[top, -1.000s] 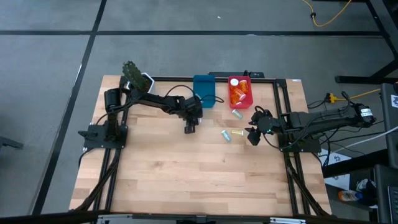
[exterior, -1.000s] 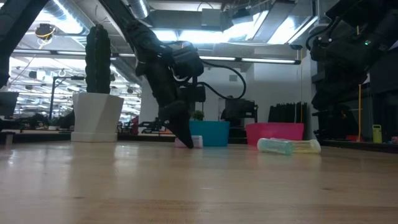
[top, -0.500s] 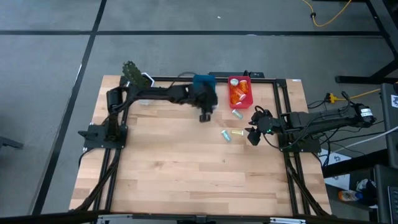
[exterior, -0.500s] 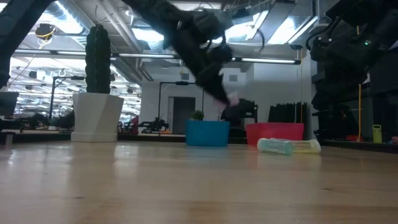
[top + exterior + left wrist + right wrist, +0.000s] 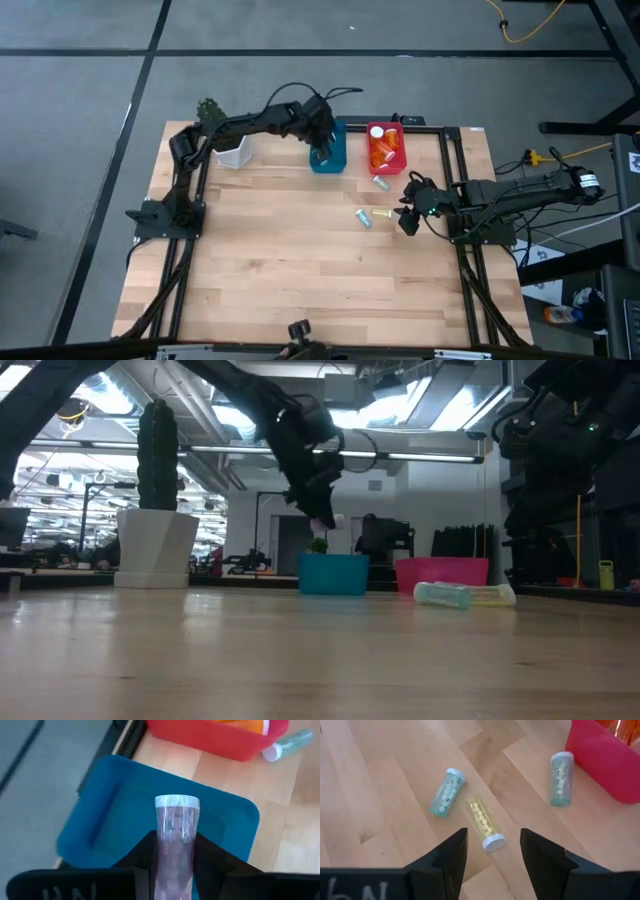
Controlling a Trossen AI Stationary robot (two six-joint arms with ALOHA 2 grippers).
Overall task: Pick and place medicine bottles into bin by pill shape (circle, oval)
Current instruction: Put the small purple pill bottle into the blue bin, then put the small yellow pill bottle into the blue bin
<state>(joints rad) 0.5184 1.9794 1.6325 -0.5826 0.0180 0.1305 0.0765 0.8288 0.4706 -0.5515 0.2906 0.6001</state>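
Note:
My left gripper (image 5: 323, 152) is shut on a purple vial (image 5: 175, 840) with a pale cap, held above the blue bin (image 5: 328, 146), which shows below it in the left wrist view (image 5: 110, 825). The red bin (image 5: 386, 147) holds orange bottles with white caps. Two pale teal vials (image 5: 448, 793) (image 5: 560, 779) and a yellowish vial (image 5: 484, 822) lie on their sides on the table. My right gripper (image 5: 407, 218) is open and empty, near the yellowish vial. My left gripper pinches the purple vial's lower body (image 5: 172, 870) between its two fingers, which lie along the vial. The capped end (image 5: 177, 801) sticks out past the fingertips. The vial is lifted clear, over the blue bin.
A white plant pot with a cactus (image 5: 228, 148) stands at the table's far left. The table's near half is bare wood (image 5: 300, 280).
My left gripper has risen from the table with the purple vial and gone toward the far edge and a little right, ending over the blue bin. The vial is lifted clear.

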